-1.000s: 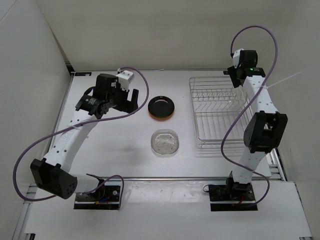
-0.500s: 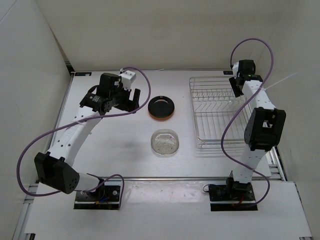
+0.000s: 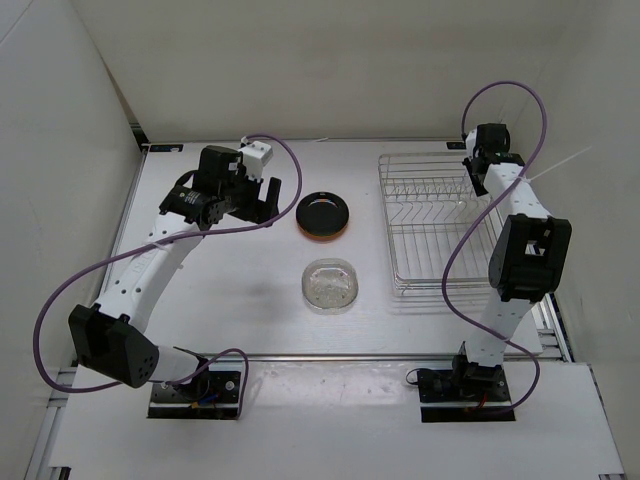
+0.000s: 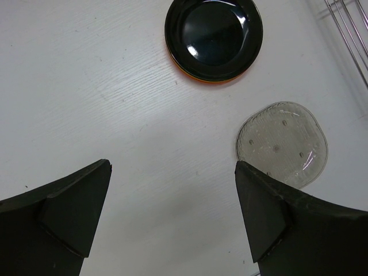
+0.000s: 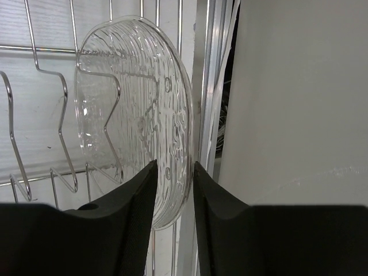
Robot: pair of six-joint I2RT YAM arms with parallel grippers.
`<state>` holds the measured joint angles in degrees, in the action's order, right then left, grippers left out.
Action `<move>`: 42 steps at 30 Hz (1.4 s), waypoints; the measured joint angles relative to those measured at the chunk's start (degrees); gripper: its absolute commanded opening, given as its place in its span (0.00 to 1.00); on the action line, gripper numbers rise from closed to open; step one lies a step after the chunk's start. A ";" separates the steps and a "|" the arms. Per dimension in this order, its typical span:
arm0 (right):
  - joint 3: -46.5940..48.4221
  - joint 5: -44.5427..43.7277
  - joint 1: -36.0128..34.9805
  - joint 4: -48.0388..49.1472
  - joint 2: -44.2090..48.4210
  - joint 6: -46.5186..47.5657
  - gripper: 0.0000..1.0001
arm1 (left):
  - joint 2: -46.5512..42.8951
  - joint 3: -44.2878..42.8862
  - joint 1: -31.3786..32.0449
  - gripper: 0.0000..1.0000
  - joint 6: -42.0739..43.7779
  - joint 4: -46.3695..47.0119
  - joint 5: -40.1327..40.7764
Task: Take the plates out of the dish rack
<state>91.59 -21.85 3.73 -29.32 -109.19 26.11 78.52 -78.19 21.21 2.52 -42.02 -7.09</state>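
A clear plate [image 5: 138,109] stands upright on edge in the silver wire dish rack [image 3: 440,222], at its far right side. My right gripper [image 5: 174,164] straddles that plate's rim with its fingers closing on it; in the top view the gripper [image 3: 474,170] hangs over the rack's far right corner. A black plate [image 3: 323,212] lies on an orange plate [image 4: 198,75] on the table left of the rack. Another clear plate [image 3: 331,284] lies flat in front of them. My left gripper [image 3: 260,203] is open and empty above the bare table [image 4: 172,167]. No yellow-green plate shows.
The white side wall [image 5: 299,103] stands close to the right of the rack and my right gripper. The rack's upright wire dividers [image 5: 63,126] stand just left of the upright plate. The back wall runs behind the table.
My right gripper has moved down to the rack's far right corner and onto the upright clear plate. My left arm shifted a little, then held still. The plates on the table have not moved.
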 measured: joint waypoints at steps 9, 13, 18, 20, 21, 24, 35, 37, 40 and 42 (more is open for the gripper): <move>0.00 -1.40 0.02 0.85 0.00 -1.22 0.16 | 0.00 -0.11 0.00 1.00 0.07 0.00 -1.09; 0.00 -2.08 0.02 1.38 0.00 -2.38 0.04 | 0.00 -0.11 0.00 1.00 0.44 0.00 -1.29; 0.00 -3.21 0.00 1.29 0.00 -4.09 0.00 | 0.00 -0.11 0.00 1.00 0.50 0.00 -1.55; 0.00 -3.56 0.00 1.14 0.00 -4.76 0.00 | 0.00 -0.11 0.00 1.00 0.50 0.00 -1.62; 0.00 -3.72 0.00 1.03 0.00 -5.18 0.00 | 0.00 -0.11 0.00 1.00 0.50 0.00 -1.68; 0.22 -4.48 0.00 0.33 0.00 -6.73 0.00 | 0.00 -0.11 0.00 1.00 0.52 0.00 -1.77; 3.02 -11.72 -2.54 -6.84 0.90 -9.84 0.00 | 0.04 -0.57 0.00 1.00 0.52 -0.37 -3.08; 3.69 -13.03 -2.75 -7.91 1.68 -9.75 0.00 | 0.04 -0.83 0.00 1.00 0.52 -0.42 -3.37; 4.90 -14.97 -2.75 -8.55 3.61 -9.11 0.00 | 0.35 -1.27 0.00 1.00 0.74 -0.39 -3.69; 5.97 -16.22 -2.75 -8.55 5.33 -8.44 0.00 | 0.70 -1.36 0.00 1.00 1.09 -0.17 -3.67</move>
<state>97.56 -38.06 0.97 -37.87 -103.85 17.67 79.22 -79.55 21.21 3.62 -42.19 -10.76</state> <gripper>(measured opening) 0.066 0.997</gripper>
